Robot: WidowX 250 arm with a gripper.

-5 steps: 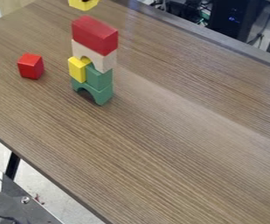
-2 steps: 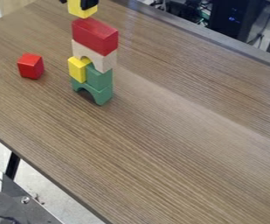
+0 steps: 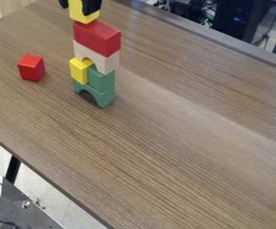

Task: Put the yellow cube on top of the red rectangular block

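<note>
The yellow cube (image 3: 82,14) is being gripped by the black gripper (image 3: 78,8) at the far left end of the red rectangular block (image 3: 97,37) atop the stack (image 3: 102,80), and a shift toward the near right, along the block's long axis, is probably being called for.

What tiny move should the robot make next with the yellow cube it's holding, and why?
Probably nudge the yellow cube toward the middle of the red block: the gripper holds it at the block's left end in view.
</note>
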